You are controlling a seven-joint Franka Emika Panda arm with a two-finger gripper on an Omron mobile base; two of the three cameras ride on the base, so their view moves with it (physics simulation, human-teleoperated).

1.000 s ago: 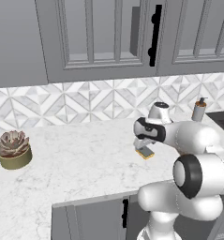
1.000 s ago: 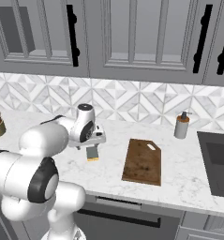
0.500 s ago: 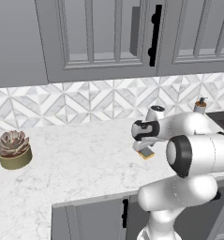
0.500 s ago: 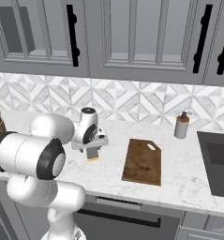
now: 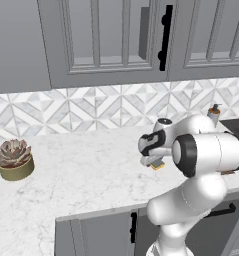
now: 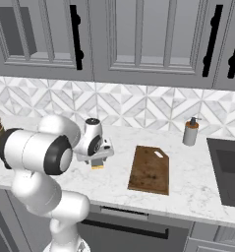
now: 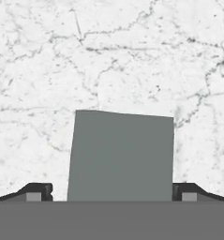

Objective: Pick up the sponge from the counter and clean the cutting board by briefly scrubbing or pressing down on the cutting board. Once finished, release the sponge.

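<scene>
Down it has come: over the last second the arm has folded in over the sponge (image 7: pixel 121 157) and the gripper (image 7: pixel 112 193) now sits low around it, while the sponge has not shifted on the counter (image 6: pixel 65 189). From the hand camera the grey-green top lies square between the two fingertips (image 7: pixel 37 191), one on each side and just beside its edges; whether they are pressing it yet I cannot tell, so call it straddled, not held for certain. In the right base view the yellow underside of the sponge peeks out beneath the hand, flat on the marble, so by my reading no lift has begun.

That puts us early in the job: the approach is done, and the grasp, the carry, the scrub and the release are all left.

Further right, the cutting board (image 6: pixel 149 170) lies flat on the marble, apart from the sponge, with bare counter between them, so the carry looks unobstructed. Beyond the board a soap bottle (image 6: pixel 190 132) stands near the tiled wall, beside the dark sink (image 6: pixel 226 167), neither on the line. Far off to the left a small potted plant (image 5: pixel 13 159) sits well out of the way
</scene>
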